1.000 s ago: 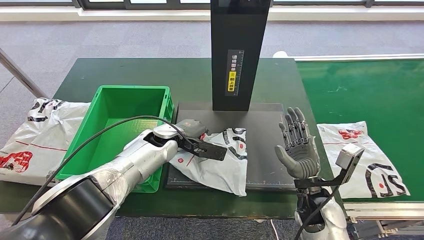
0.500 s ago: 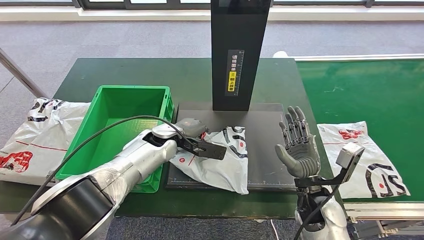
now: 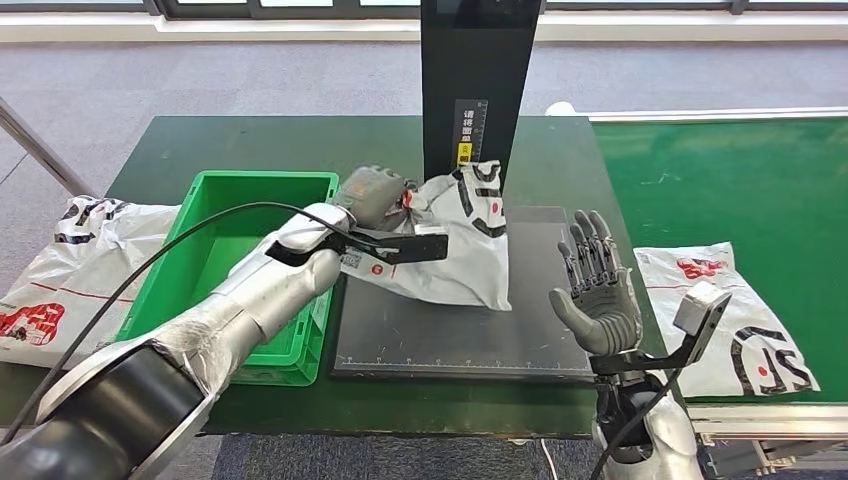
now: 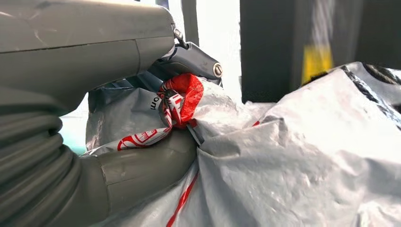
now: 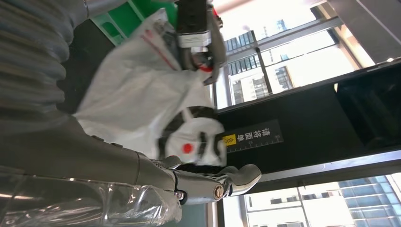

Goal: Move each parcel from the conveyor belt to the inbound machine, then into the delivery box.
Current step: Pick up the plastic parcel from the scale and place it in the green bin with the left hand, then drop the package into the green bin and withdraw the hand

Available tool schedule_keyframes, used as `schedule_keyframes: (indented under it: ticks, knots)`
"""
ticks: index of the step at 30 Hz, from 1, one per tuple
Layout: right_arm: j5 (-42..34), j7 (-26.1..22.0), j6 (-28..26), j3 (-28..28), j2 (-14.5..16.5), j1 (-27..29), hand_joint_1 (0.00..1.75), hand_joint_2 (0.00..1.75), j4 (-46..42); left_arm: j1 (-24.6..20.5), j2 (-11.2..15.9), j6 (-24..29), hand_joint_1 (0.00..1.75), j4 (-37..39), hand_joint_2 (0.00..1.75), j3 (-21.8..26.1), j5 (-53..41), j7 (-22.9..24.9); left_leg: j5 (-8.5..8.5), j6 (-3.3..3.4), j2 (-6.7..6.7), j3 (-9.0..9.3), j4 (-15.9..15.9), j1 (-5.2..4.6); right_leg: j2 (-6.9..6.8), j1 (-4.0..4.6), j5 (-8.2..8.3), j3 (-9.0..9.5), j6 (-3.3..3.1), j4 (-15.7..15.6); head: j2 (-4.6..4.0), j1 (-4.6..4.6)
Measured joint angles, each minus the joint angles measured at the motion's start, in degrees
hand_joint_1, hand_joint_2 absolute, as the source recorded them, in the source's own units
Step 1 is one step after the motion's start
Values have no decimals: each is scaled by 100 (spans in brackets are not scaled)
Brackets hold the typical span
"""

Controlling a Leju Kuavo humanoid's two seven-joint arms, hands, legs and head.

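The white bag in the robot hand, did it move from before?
Yes. The white bag went up off the black plate, where it lay before. The left robot hand now holds it near the black post.

Black column (image 3: 478, 105) dead ahead, green bin (image 3: 238, 262) at left.
Hung lifted parcel (image 3: 452, 245) against column; dark platform (image 3: 460, 325) lay bare beneath.

I see 3 white bags: 1 in my left hand (image 3: 372, 196), the held bag (image 3: 455, 250); 1 belt bag (image 3: 735, 320); 1 table bag (image 3: 75, 265). Also 1 green box (image 3: 215, 205), 1 black machine (image 3: 475, 100).
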Motion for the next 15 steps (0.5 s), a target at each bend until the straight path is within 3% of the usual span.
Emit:
schedule_keyframes:
  ticks: [5, 15]
  knots:
    - [65, -51, 38, 0, 0, 80, 0, 175, -18, 372, 543, 380, 175, -1412, 175, 428, -366, 222, 0, 0, 1, -1, -2, 1, 1, 2, -1, -2, -1, 0, 0, 0]
    - [80, -102, 80, 0, 0, 132, 0, 175, -19, 1375, 1338, 345, 175, -3260, 175, 1421, -1171, 585, 0, 0, 7, -2, -4, 2, 3, 1, -2, -9, -1, 0, 0, 1]
